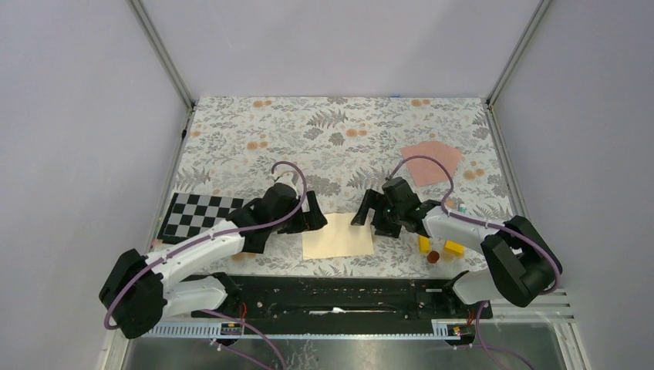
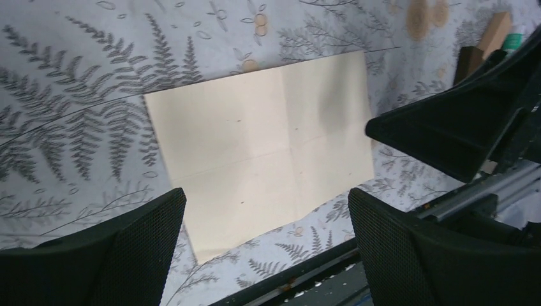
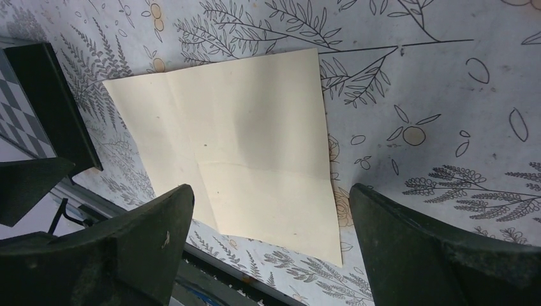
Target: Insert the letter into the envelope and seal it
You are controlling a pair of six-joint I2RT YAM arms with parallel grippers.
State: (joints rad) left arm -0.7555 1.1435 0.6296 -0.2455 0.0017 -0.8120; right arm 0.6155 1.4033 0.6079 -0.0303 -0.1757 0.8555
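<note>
Low in the middle, the flat, creased cream letter (image 1: 338,236) lies between the left gripper (image 1: 315,217) and right gripper (image 1: 370,218), both tipped down and opened wide.

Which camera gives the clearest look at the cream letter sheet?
Right wrist: the letter shows large, sharp, with its fold creases plain. Left wrist shows it large too, but softer and partly shadowed. Top external shows it only small.

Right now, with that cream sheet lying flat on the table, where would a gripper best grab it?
Probably at a side edge, low from the side: the cream paper sheet lies flat with only faint creases, so nothing stands up to pinch. The open left gripper and right gripper flank those edges.
</note>
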